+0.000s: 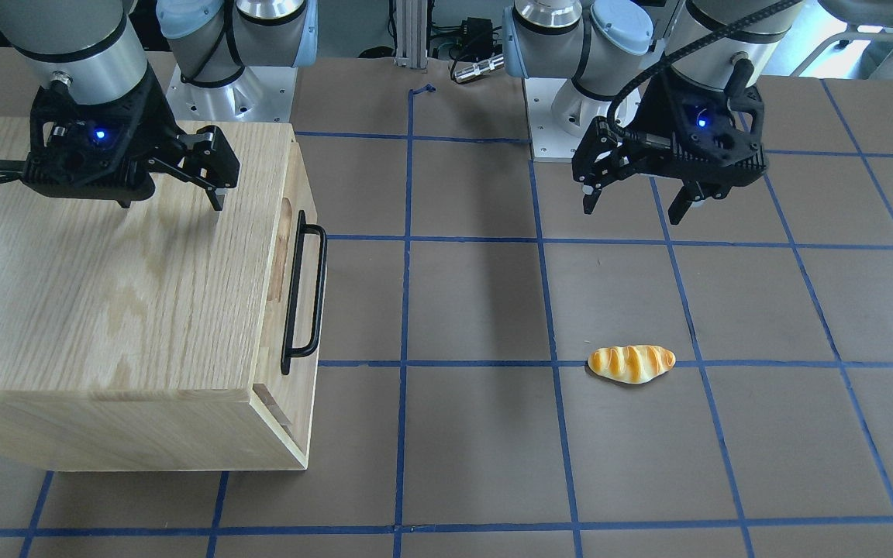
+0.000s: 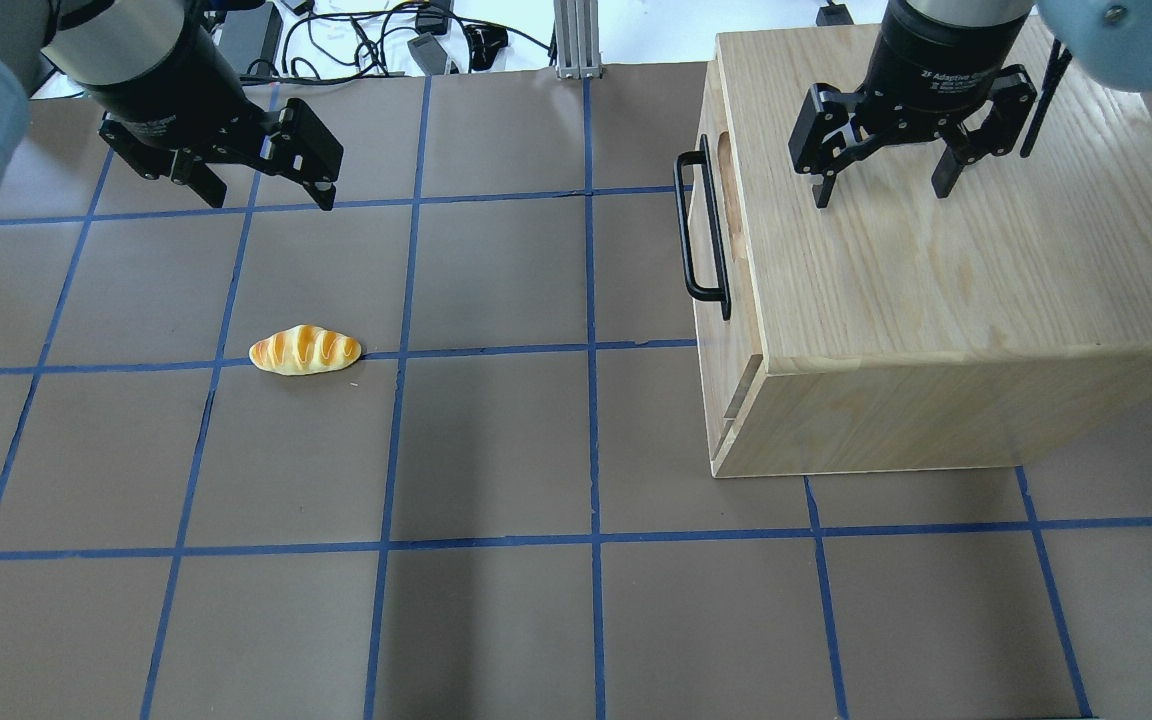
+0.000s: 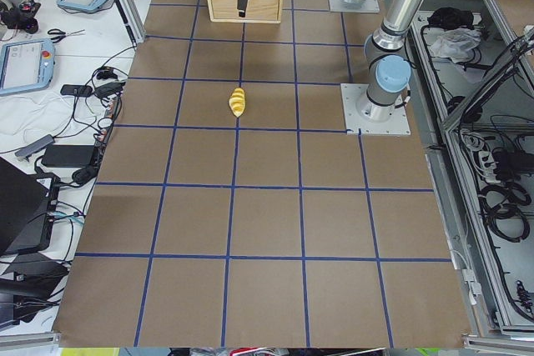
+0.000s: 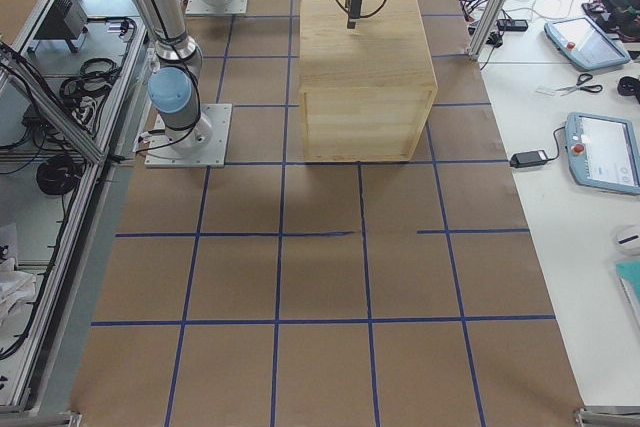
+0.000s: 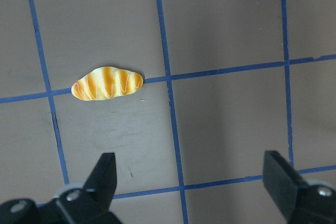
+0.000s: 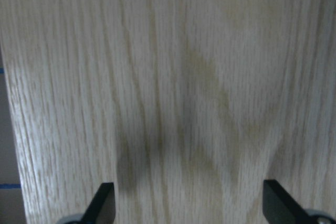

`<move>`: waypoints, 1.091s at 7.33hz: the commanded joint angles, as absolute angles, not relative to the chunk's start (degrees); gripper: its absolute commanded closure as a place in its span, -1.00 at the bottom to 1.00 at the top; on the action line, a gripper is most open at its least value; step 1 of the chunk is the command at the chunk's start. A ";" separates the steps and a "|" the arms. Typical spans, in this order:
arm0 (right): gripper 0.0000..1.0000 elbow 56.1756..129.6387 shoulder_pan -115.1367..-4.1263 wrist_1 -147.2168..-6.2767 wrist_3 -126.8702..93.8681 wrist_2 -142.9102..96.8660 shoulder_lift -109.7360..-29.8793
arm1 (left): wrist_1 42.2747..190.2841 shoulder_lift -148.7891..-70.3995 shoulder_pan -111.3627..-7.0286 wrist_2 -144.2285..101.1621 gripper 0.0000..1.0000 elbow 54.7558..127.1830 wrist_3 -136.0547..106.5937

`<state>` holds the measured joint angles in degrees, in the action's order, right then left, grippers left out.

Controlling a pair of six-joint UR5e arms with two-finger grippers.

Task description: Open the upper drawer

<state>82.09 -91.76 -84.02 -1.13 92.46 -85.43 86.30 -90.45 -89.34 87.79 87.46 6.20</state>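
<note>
Right hand [image 2: 881,195] spread wide, empty, hovering over cabinet [image 2: 936,280] top. Left hand [image 2: 266,195] spread wide, empty, well apart from cabinet, above desk [image 2: 496,440]. Upper drawer [image 2: 739,300] closed, flush in cabinet front.

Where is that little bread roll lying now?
In the overhead view, the bread roll lies on the table's left half, on a blue tape line, near the open left claw, far from the wooden cabinet at right.
</note>
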 commanded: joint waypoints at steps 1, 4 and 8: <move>-1.00 82.09 -91.67 -84.02 -1.06 92.46 -85.43 | 86.31 -91.05 -89.30 87.98 -1.00 87.10 5.89; -1.00 82.09 -91.76 -84.02 -1.06 92.46 -85.43 | 86.66 -93.77 -89.30 87.80 -1.00 84.82 1.51; -1.00 82.09 -91.76 -84.02 -1.05 92.46 -85.43 | 86.31 -95.79 -89.82 87.10 -1.00 84.20 0.80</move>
<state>82.09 -91.72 -84.02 -1.07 92.46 -85.43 86.57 -95.02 -89.45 87.53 84.51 1.30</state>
